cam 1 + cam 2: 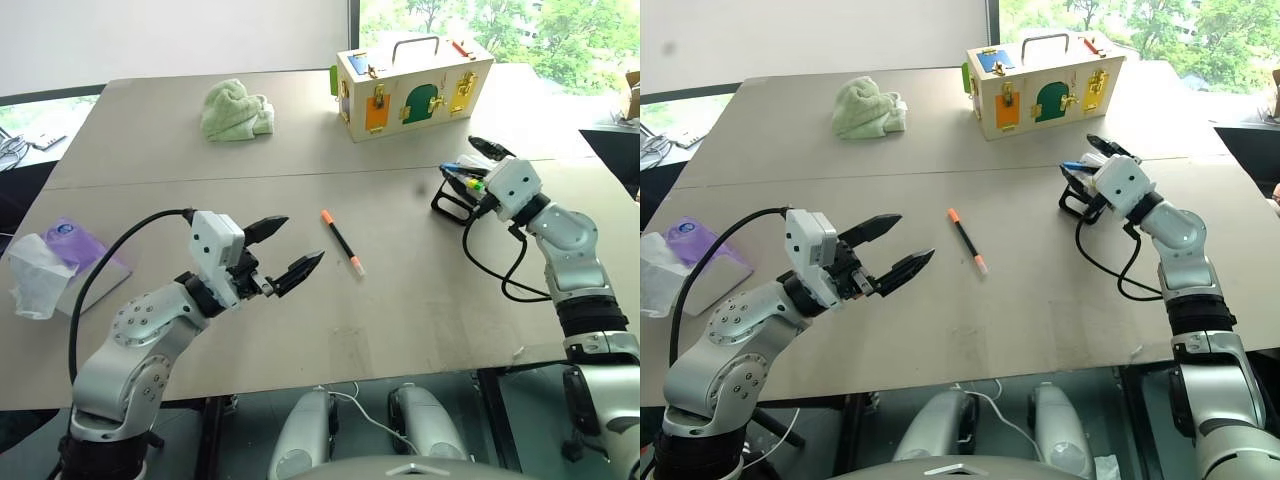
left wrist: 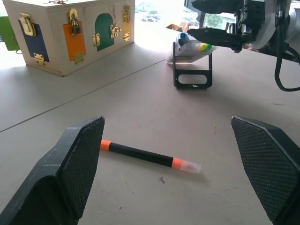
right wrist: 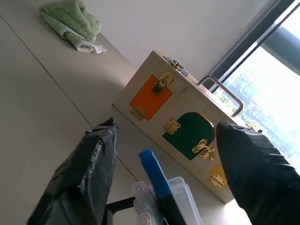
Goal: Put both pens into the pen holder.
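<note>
**A:** Where do the two pens lie?

**B:** The orange-capped pen [image 1: 342, 241] lies flat on the grey table [image 1: 400, 310], in the middle, between the two arms. In the head views its long axis runs on a diagonal: the orange cap points toward the far side of the table, the pale end toward the near edge and slightly toward the robot's right. Nothing touches it.

**A:** And the other?

**B:** The blue-capped pen [image 3: 154, 176] rests in the pen holder [image 1: 455, 195], the clear tray tilted on its black frame on the right side of the table. Its blue cap sticks out over the tray's edge, toward the wooden box [image 1: 415, 85]. Something green and yellow sits in the tray beside it.

**A:** The grippers?

**B:** The right gripper [image 1: 480, 160] hovers at the holder, fingers spread on either side of the blue cap, gripping nothing. The left gripper [image 1: 285, 250] hangs above the table to the left of the orange-capped pen, fingers spread wide and empty, pointing toward it.

**A:** Anything else on the table?

**B:** A green cloth [image 1: 236, 110] near the far edge, well apart from both pens.
</note>
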Robot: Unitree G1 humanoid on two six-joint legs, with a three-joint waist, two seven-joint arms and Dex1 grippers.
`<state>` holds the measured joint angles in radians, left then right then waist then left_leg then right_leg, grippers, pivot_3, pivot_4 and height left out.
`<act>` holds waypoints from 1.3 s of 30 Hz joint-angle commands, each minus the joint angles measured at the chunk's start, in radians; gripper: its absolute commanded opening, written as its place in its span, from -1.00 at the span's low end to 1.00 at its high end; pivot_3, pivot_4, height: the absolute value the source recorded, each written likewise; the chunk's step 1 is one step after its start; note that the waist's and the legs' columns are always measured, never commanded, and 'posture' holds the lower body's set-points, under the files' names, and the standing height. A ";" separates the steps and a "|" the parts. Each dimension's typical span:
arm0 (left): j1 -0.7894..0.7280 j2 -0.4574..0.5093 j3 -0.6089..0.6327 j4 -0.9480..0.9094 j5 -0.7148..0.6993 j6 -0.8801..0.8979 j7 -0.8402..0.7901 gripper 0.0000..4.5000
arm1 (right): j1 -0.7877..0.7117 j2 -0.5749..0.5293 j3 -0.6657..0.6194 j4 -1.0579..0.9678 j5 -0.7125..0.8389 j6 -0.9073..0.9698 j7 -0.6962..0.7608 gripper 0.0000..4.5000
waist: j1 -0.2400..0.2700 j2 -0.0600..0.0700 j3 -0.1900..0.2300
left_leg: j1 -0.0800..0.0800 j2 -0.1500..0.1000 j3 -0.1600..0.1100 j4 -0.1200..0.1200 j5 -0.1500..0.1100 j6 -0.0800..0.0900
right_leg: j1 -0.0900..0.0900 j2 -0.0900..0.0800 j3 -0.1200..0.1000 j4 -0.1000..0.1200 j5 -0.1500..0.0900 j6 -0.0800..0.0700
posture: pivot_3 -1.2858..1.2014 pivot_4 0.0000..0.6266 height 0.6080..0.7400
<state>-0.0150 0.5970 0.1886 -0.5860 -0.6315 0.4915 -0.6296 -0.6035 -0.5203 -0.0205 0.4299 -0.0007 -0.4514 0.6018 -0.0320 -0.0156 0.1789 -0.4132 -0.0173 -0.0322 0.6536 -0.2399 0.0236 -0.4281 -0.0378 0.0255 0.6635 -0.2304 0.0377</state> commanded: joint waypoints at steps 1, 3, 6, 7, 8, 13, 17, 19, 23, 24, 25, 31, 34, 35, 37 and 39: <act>0.000 0.014 0.010 -0.026 0.000 -0.008 -0.007 1.00 | 0.032 -0.031 -0.054 -0.135 0.055 0.069 -0.010 0.99 | 0.000 0.000 0.000 | 0.000 0.000 0.000 0.000 0.000 0.000 | 0.000 0.000 0.000 0.000 0.000 0.000 | 0.03 -0.52 1.00; -0.001 0.018 0.004 -0.028 -0.004 0.022 0.009 1.00 | 0.061 -0.044 -0.066 -0.232 0.102 0.171 0.008 0.99 | 0.000 0.000 0.000 | 0.000 0.000 0.000 0.000 0.000 0.000 | 0.000 0.000 0.001 0.000 0.000 0.000 | 0.03 -0.52 1.00; -0.016 0.018 -0.010 -0.038 -0.002 0.103 0.077 1.00 | 0.109 -0.069 -0.069 -0.402 0.214 0.357 0.068 0.99 | 0.002 0.000 0.000 | 0.000 0.000 0.000 0.000 -0.002 0.004 | 0.000 0.000 0.001 0.001 0.000 0.000 | 0.03 -0.52 1.00; -0.036 0.011 -0.014 -0.045 -0.001 0.162 0.135 1.00 | 0.137 -0.090 -0.063 -0.480 0.282 0.447 0.108 0.99 | 0.004 0.000 0.000 | 0.000 0.000 -0.001 0.000 -0.002 0.004 | 0.000 -0.001 0.001 0.001 0.000 0.000 | 0.03 -0.52 1.00; -0.074 0.001 -0.019 -0.049 -0.023 0.276 0.216 1.00 | 0.180 -0.130 -0.054 -0.582 0.377 0.552 0.171 0.99 | 0.007 0.000 0.000 | 0.000 0.000 -0.002 0.000 -0.002 0.004 | 0.000 -0.002 0.001 0.001 0.000 0.000 | 0.03 -0.52 1.00; -0.389 -0.106 -0.041 0.044 -0.123 0.829 0.451 1.00 | 0.338 -0.272 -0.033 -0.826 0.530 0.763 0.321 0.99 | 0.033 0.000 0.000 | 0.000 0.000 -0.010 0.007 -0.003 0.004 | 0.007 0.001 -0.006 -0.001 0.000 0.000 | 0.03 -0.52 1.00; -0.665 -0.316 -0.008 0.246 -0.038 1.094 0.572 1.00 | 0.411 -0.303 -0.032 -0.860 0.535 0.795 0.354 0.99 | 0.044 -0.002 0.000 | 0.001 -0.003 -0.016 0.018 -0.004 0.006 | 0.017 0.002 -0.015 -0.002 0.001 0.004 | 0.03 -0.52 1.00; -0.747 -0.413 0.020 0.339 0.020 1.123 0.637 1.00 | 0.439 -0.307 -0.042 -0.872 0.551 0.805 0.370 0.99 | 0.041 -0.002 0.000 | 0.003 -0.004 -0.015 0.018 -0.004 0.006 | 0.018 0.002 -0.013 -0.002 0.002 0.006 | 0.03 -0.52 1.00; -0.829 -0.497 -0.020 0.511 0.159 1.117 0.728 1.00 | 0.478 -0.307 -0.050 -0.851 0.504 0.754 0.385 0.99 | 0.034 -0.002 0.000 | 0.004 -0.003 -0.014 0.017 -0.003 0.005 | 0.018 0.003 -0.012 -0.001 0.002 0.005 | 0.03 -0.52 1.00; -0.836 -0.508 -0.032 0.543 0.184 1.119 0.735 1.00 | 0.483 -0.301 -0.059 -0.853 0.511 0.756 0.382 0.99 | 0.031 -0.002 0.000 | 0.004 -0.003 -0.014 0.016 -0.002 0.002 | 0.017 0.003 -0.011 -0.001 0.002 0.005 | 0.03 -0.52 1.00; -0.838 -0.518 -0.058 0.581 0.218 1.097 0.754 1.00 | 0.490 -0.296 -0.070 -0.856 0.519 0.757 0.377 0.99 | 0.030 -0.002 0.000 | 0.004 -0.003 -0.014 0.015 0.000 0.000 | 0.016 0.002 -0.010 -0.001 0.002 0.005 | 0.03 -0.52 1.00; -0.876 -0.640 -0.081 0.739 0.307 1.014 0.784 1.00 | 0.545 -0.261 -0.075 -0.884 0.505 0.739 0.348 0.99 | 0.052 -0.002 -0.002 | 0.010 -0.005 -0.014 0.015 -0.001 0.002 | 0.023 -0.001 -0.010 -0.002 0.002 0.005 | 0.03 -0.52 1.00; -0.915 -0.689 -0.072 0.800 0.328 0.994 0.783 0.70 | 0.546 -0.247 -0.063 -0.893 0.488 0.732 0.334 1.00 | 0.053 0.000 -0.003 | 0.018 -0.006 -0.016 0.015 -0.003 0.005 | 0.033 -0.001 -0.013 -0.004 -0.001 0.009 | 0.03 -0.52 1.00; -0.922 -0.695 -0.074 0.810 0.336 0.996 0.779 0.52 | 0.537 -0.242 -0.063 -0.894 0.488 0.735 0.327 1.00 | 0.053 0.000 -0.003 | 0.018 -0.006 -0.016 0.015 -0.003 0.005 | 0.033 -0.002 -0.014 -0.004 -0.001 0.010 | 0.03 -0.52 1.00; -0.926 -0.694 -0.089 0.818 0.350 1.013 0.769 0.13 | 0.519 -0.237 -0.068 -0.895 0.496 0.746 0.321 1.00 | 0.052 0.000 -0.003 | 0.018 -0.007 -0.016 0.016 -0.003 0.005 | 0.033 -0.002 -0.014 -0.004 -0.001 0.010 | 0.03 -0.52 1.00; -0.921 -0.682 -0.107 0.814 0.362 1.028 0.756 -0.29 | 0.505 -0.234 -0.069 -0.890 0.497 0.753 0.317 1.00 | 0.050 0.000 -0.003 | 0.017 -0.008 -0.016 0.016 -0.003 0.005 | 0.032 -0.003 -0.014 -0.004 -0.001 0.010 | 0.03 -0.52 1.00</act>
<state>-0.9474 -0.0739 0.1072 0.1996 -0.2687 1.4895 0.1525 -0.0784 -0.7552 -0.0662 -0.4249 0.4877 0.3045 0.9283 0.0179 -0.0158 0.1756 -0.3964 -0.0250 -0.0486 0.6686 -0.2429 0.0281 -0.3959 -0.0410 0.0121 0.6594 -0.2308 0.0467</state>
